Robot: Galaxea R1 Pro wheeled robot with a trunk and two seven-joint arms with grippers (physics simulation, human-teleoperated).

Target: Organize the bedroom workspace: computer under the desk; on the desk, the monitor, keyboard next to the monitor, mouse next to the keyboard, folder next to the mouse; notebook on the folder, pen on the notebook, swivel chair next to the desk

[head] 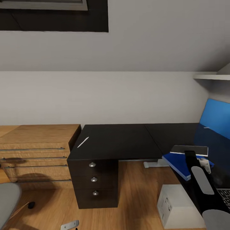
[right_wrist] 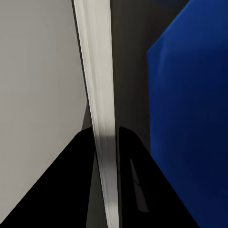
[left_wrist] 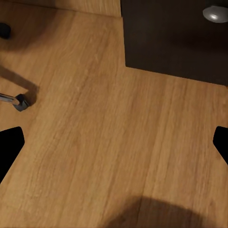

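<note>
The notebook point(head: 189, 149) is pinched by the R gripper point(head: 189, 155). In the R wrist view its white page edge point(right_wrist: 99, 114) is seen clamped between the two black fingers point(right_wrist: 57, 190), w/ the blue folder beside it. The notebook is held roughly flat over the far part of the folder point(head: 177, 163), which lies on the R wing of the desk point(head: 118, 140); whether the two touch cannot be told. The step in hand is judged to be stacking notebook on folder. It should be lowered level and kept square to the folder's edges and fully inside them, and let go only once contact is made, so the folder isn't nudged toward the desk edge. Enough flat cover should be left for the pen point(head: 83, 142), which lies well apart near the desk's L corner, by the wood drawer unit point(head: 35, 143). The L gripper point(left_wrist: 114, 142) is spread wide & empty, low over the floor point(left_wrist: 118, 156) near a castor of the swivel chair point(head: 8, 201).
</note>
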